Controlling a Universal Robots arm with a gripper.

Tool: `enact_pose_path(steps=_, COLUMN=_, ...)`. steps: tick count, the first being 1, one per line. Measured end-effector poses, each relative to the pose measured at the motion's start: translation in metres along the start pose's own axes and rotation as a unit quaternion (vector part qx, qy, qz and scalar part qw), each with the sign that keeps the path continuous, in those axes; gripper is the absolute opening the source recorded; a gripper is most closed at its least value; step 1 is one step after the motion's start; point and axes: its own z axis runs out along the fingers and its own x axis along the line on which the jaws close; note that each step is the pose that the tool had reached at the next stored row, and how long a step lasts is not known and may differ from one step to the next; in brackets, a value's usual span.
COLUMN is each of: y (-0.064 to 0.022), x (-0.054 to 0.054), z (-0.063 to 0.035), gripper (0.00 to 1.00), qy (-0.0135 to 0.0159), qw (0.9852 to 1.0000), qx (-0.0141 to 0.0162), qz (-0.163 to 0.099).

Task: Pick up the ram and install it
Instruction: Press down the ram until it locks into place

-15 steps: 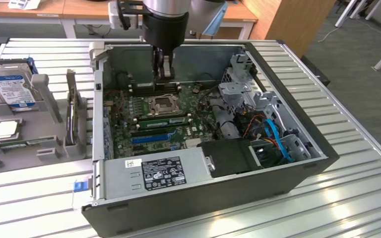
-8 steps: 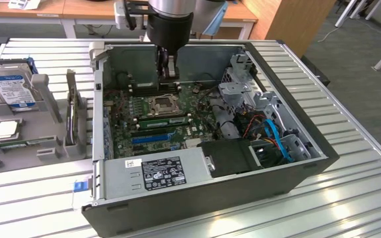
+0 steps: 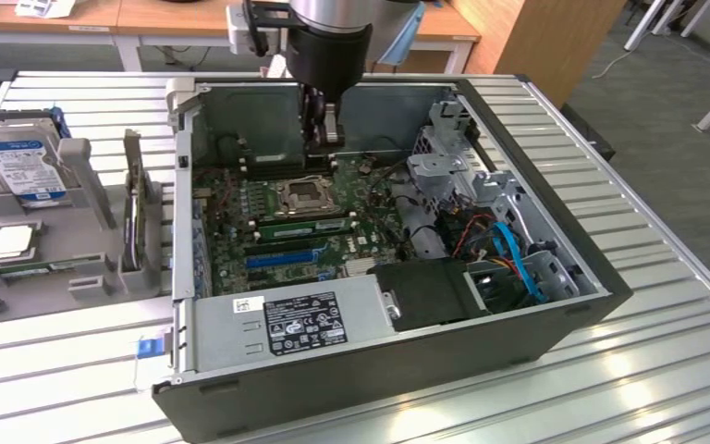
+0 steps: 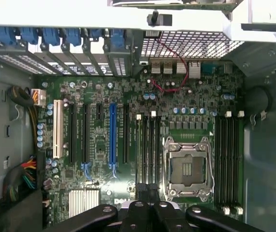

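My gripper hangs inside the open computer case, above the motherboard and behind the CPU socket. Its fingers are shut and I see nothing between them. In the wrist view the gripper hovers over one end of the black memory slots beside the CPU socket. In the exterior view a long green stick, the ram by its look, stands on edge in a slot between the socket and the blue slot.
A grey rack on the exterior view's left holds a blue-labelled hard drive and an upright card. The power supply fills the case's near side. Drive cage and cables crowd its right.
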Motion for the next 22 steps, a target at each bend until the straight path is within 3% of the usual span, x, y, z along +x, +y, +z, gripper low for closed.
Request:
enact_pose_path(steps=8, y=-0.0083, x=-0.0001, z=-0.0002, gripper=0.10, qy=0.0000, qw=1.0000, qx=0.0000, qz=0.000)
enact_pose_path(steps=22, y=-0.0086, x=-0.0001, z=-0.0002, gripper=0.10, qy=0.0000, qw=1.0000, qx=0.0000, qz=0.000)
